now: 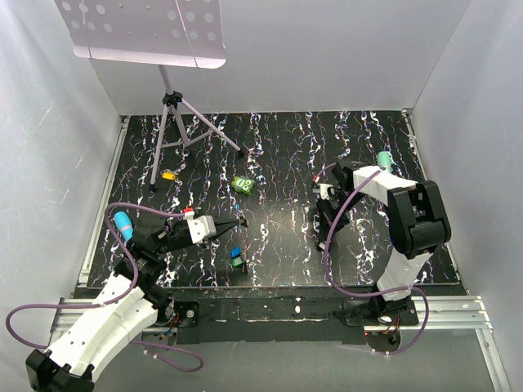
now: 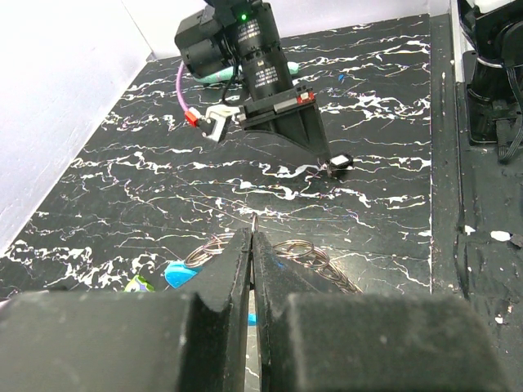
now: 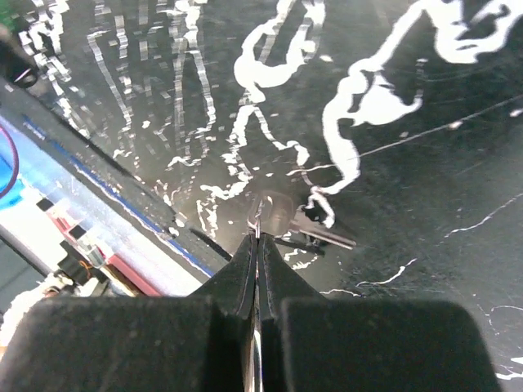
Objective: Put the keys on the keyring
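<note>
- Grey and thin, the keyring (image 2: 301, 251) shows as overlapping loops of fine metal. It hangs from the left gripper's fingertips, well above the black table veined with white (image 1: 278, 147), with loops to either side of the left gripper (image 2: 253, 238).
- The left gripper's padded black fingers are pressed together. A thin metal end pokes up at their tips, and the loop is caught between them.
- A tiny blue-headed key (image 2: 180, 275) and a tiny teal-green-headed key (image 2: 139, 283) hang with the loops under the left gripper.
- The right gripper (image 3: 257, 235) is on the table's right side, well apart from the keyring. Its fingers are pressed together, tips down at the rounded head of a small grey metal key (image 3: 282, 216). The key's blade lies flat on the table. Whether the head is actually pinched is unclear.
- A lumpy bright green object (image 1: 243, 185) sits mid-table, further back than the left gripper's fingertips and apart from both grippers.
</note>
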Available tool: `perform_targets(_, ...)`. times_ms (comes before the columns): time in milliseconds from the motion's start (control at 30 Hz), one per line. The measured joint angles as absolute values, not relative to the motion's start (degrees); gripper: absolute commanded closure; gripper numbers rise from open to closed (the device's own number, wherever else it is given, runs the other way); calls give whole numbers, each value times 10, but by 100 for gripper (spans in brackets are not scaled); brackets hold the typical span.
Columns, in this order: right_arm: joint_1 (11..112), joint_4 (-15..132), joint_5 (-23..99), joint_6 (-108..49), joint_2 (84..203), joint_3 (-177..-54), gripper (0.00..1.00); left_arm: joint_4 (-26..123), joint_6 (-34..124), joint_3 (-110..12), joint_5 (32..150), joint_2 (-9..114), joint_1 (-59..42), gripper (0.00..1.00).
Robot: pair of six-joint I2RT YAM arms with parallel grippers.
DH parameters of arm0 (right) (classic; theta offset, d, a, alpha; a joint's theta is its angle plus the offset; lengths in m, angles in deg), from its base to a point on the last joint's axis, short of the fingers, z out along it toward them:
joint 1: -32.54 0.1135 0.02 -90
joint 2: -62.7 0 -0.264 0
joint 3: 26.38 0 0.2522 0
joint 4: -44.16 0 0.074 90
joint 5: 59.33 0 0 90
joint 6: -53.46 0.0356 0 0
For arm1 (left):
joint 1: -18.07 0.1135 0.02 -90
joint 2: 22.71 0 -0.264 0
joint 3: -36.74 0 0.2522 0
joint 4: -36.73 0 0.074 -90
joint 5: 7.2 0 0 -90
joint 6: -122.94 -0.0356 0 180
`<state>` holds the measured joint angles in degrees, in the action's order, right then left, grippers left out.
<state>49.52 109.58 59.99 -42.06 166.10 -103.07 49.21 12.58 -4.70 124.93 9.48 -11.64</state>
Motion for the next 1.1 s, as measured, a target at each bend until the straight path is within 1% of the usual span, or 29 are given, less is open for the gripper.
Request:
perform_targets(133, 495, 1107, 637, -464, 1623, -1041, 99, 489, 130, -47, 1250, 95, -116, 100)
perform_targets(267, 495, 1128, 669, -537, 1582, -1088, 99, 482, 138, -47, 1252, 93, -116, 100)
perform_targets(533, 506, 1213, 734, -729, 1512, -1240, 99, 458, 154, -47, 1268, 91, -116, 100)
perform_targets(700, 544, 1256, 764, -826, 1471, -1317, 99, 453, 156, -56, 1284, 96, -116, 100)
perform_targets(867, 602, 1271, 796, -884, 1416, -1331, 99, 436, 159, -68, 1303, 103, -116, 100)
perform_targets(1100, 698, 1219, 808, -864, 1350, -1306, 99, 405, 173, -71, 1324, 103, -116, 100)
